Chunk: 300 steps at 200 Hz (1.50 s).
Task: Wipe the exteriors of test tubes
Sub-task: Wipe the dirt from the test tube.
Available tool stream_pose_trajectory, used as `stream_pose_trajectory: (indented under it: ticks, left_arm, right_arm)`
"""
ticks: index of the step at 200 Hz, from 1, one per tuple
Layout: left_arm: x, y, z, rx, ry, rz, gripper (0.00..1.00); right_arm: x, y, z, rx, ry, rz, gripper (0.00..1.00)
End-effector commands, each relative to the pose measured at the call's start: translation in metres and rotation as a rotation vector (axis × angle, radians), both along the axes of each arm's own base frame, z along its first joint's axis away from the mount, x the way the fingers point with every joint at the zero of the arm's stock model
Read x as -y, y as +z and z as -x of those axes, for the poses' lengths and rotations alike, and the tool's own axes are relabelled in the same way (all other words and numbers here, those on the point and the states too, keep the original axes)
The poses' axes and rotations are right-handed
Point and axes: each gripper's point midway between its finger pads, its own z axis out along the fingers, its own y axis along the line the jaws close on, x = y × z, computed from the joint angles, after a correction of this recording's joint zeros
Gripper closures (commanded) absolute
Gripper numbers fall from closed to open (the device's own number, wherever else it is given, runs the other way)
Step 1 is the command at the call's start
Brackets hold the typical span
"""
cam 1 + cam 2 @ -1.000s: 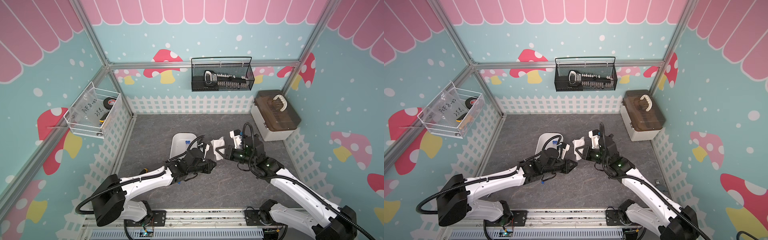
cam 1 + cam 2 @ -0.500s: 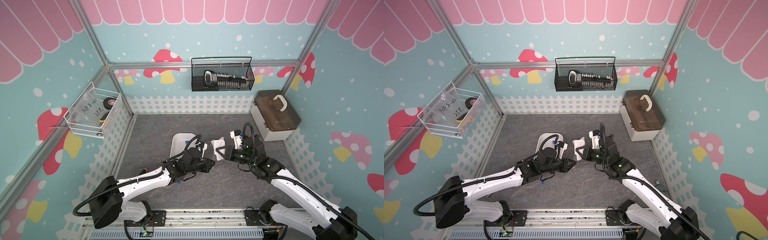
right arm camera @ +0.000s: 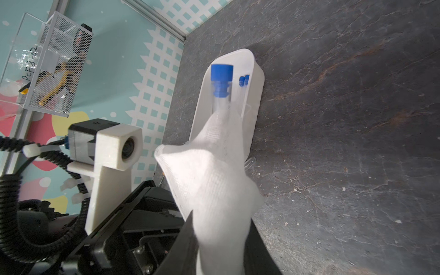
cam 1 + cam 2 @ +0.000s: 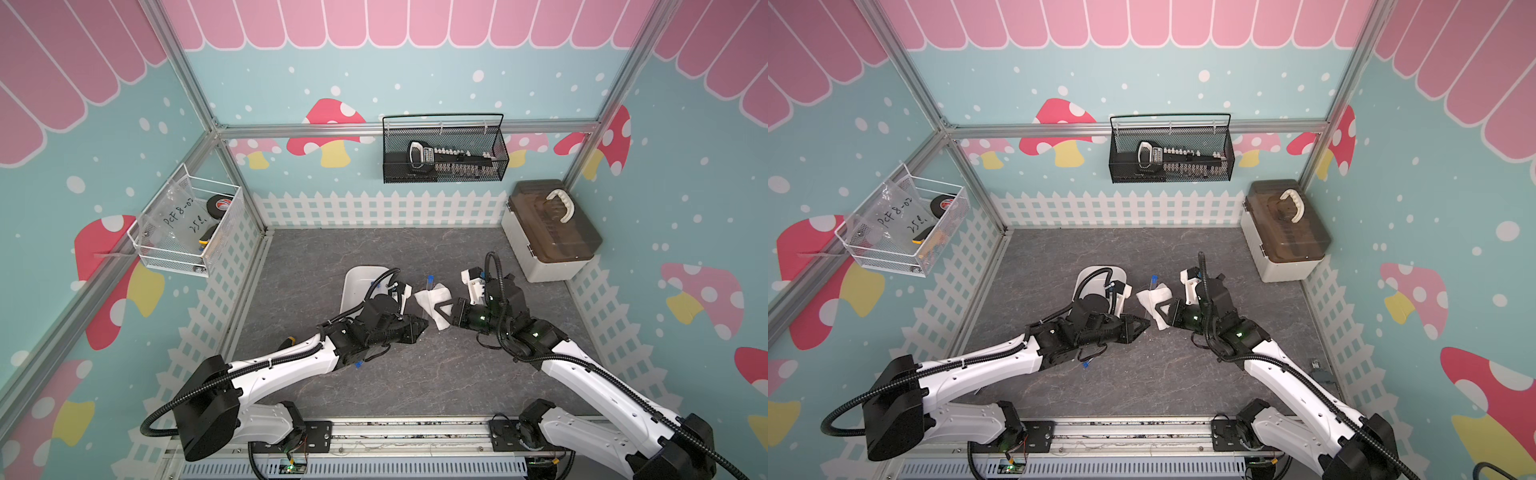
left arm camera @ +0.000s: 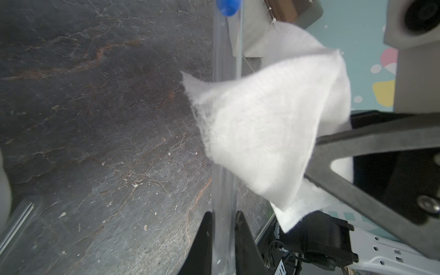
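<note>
My left gripper [image 4: 424, 326] [image 5: 223, 214] is shut on the lower end of a clear test tube [image 5: 225, 59] that points away toward the back, blue cap [image 3: 222, 71] at its far end. A white cloth [image 4: 432, 301] [image 5: 262, 133] is folded around the tube's middle, and my right gripper [image 4: 444, 313] [image 3: 219, 228] is shut on that cloth. Behind them the white tray [image 4: 353, 286] [image 3: 258, 78] holds two more capped tubes [image 3: 244, 82]. Another tube's blue cap [image 4: 356, 365] shows on the table under my left arm.
A box with a brown lid [image 4: 548, 232] stands at the back right. A black mesh basket [image 4: 444, 153] hangs on the back wall and a white wire basket [image 4: 187, 228] on the left wall. White fence panels line the grey table.
My left wrist has shifted slightly to the left with the tube. The right gripper stays closed on the cloth around the tube.
</note>
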Motion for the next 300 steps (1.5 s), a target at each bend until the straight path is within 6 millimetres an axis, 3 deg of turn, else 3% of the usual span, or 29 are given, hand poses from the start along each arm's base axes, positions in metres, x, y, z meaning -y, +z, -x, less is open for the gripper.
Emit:
stream_pose_trajectory:
  ticks: [1, 100, 216, 300]
  left_arm:
    - [-0.004, 0.004, -0.002, 0.005, 0.020, 0.017, 0.84]
    - [0.001, 0.006, 0.001, -0.009, 0.000, 0.034, 0.85]
    - [0.009, 0.010, 0.004, -0.025, -0.030, 0.077, 0.84]
    - [0.009, 0.012, 0.004, -0.022, -0.030, 0.081, 0.85]
  right_arm:
    - [0.006, -0.012, 0.002, -0.020, -0.019, 0.043, 0.74]
    - [-0.008, -0.015, -0.013, 0.000, -0.021, -0.004, 0.68]
    - [-0.014, -0.013, -0.016, 0.017, -0.016, -0.033, 0.51]
    - [-0.032, -0.019, -0.021, 0.022, 0.012, -0.076, 0.50]
